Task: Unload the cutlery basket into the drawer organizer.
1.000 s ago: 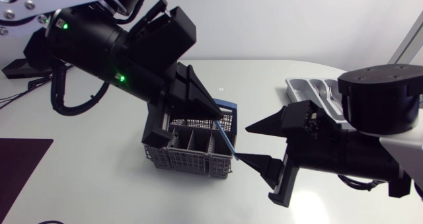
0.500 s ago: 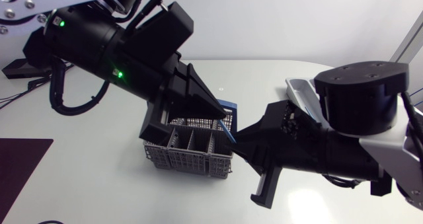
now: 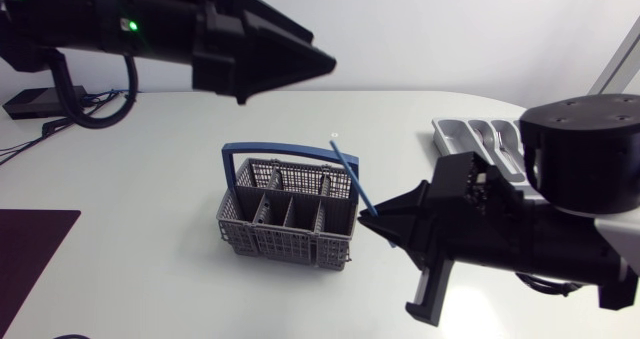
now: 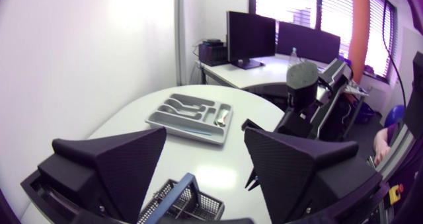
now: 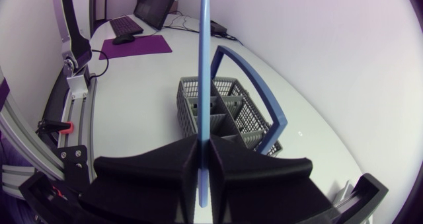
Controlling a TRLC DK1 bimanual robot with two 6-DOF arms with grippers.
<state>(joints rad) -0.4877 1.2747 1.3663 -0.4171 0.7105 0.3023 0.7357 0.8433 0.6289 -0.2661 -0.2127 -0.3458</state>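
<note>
While the right gripper (image 3: 371, 217) clenches a thin blue utensil (image 3: 348, 174) beside the grey cutlery basket (image 3: 285, 241), the left gripper (image 3: 322, 65) hangs released above the white table (image 3: 150, 179).

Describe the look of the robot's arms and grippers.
Both are mostly black. The left arm carries a green light and a looping black cable. The right arm has a round joint and a silver-grey link. The left gripper and right gripper have wedge-shaped fingers.

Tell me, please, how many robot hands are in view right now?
2. The left hand hangs high over the table, apart from the cutlery basket, open and empty. The right hand is beside the basket, shut on a thin blue utensil.
</note>
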